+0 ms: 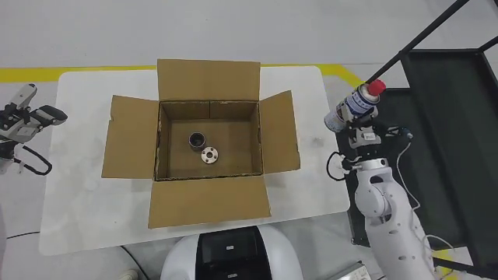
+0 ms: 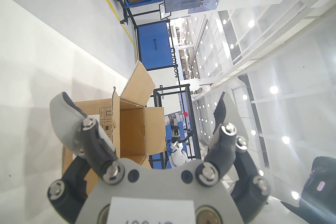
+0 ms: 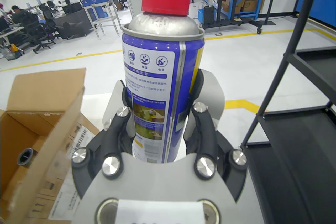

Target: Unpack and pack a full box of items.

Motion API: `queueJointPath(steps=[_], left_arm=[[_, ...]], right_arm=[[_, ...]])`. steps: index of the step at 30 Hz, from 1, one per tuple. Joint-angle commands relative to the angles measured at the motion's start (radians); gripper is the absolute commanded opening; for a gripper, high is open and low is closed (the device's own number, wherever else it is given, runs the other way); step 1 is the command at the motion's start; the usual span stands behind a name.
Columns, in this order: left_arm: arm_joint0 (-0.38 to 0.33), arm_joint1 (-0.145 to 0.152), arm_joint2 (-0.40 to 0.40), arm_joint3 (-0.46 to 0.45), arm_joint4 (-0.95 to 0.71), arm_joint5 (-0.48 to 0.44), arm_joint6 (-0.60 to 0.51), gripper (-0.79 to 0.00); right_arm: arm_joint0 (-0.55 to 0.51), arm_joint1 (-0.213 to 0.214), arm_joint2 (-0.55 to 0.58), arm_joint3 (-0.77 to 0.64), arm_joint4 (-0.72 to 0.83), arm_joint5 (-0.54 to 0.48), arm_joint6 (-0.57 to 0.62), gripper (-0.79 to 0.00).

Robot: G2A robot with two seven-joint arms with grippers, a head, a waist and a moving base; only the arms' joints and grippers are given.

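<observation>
Right wrist view: fingers [image 3: 210,96] clamp blue-labelled spray can [image 3: 157,72].

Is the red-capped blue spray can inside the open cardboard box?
No, the right gripper holds the blue spray can outside the cardboard box.

Cardboard box [image 1: 208,80] mid-table [image 1: 78,163], upright, all 4 flaps folded out. On box floor near centre: short dark cyl. [image 1: 198,139] standing on end, open top up. Just beside it on robot's side, small pale disc [image 1: 209,154] w/ centre hole, lying flat. Spray can [image 1: 354,107] outside box, at table's right edge, off the surface: blue/white body, yellow strip, silver shoulder, red cap on. Right gripper [image 3: 164,86] clamps lower body, cap end pointing away from wrist.
</observation>
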Motion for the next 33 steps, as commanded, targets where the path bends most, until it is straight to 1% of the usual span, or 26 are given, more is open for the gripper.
queueJointPath(steps=[1,4,5,18,19,21,23,28,33], left_arm=[[0.000,0.000,0.000,0.000,0.000,0.000,0.000,0.000],[0.000,0.000,0.000,0.000,0.000,0.000,0.000,0.000],[0.000,0.000,0.000,0.000,0.000,0.000,0.000,0.000],[0.000,0.000,0.000,0.000,0.000,0.000,0.000,0.000],[0.000,0.000,0.000,0.000,0.000,0.000,0.000,0.000],[0.000,0.000,0.000,0.000,0.000,0.000,0.000,0.000],[0.000,0.000,0.000,0.000,0.000,0.000,0.000,0.000],[0.000,0.000,0.000,0.000,0.000,0.000,0.000,0.000],[0.000,0.000,0.000,0.000,0.000,0.000,0.000,0.000]], right_arm=[[0.012,-0.002,-0.015,0.057,-0.025,0.012,-0.018,-0.785],[0.041,-0.005,-0.038,0.135,-0.031,0.027,-0.037,-0.785],[0.044,-0.006,-0.040,0.141,-0.030,0.026,-0.037,-0.785],[0.054,-0.006,-0.042,0.150,-0.027,0.034,-0.034,-0.785],[0.066,-0.007,-0.048,0.172,-0.055,0.053,-0.046,-0.785],[0.100,-0.012,-0.076,0.228,-0.046,0.046,-0.069,-0.785],[0.142,-0.016,-0.105,0.306,-0.081,0.069,-0.113,-0.785],[0.265,-0.037,-0.167,0.524,-0.026,0.089,-0.236,-0.785],[0.369,-0.055,-0.211,0.703,-0.006,0.094,-0.372,-0.785]])
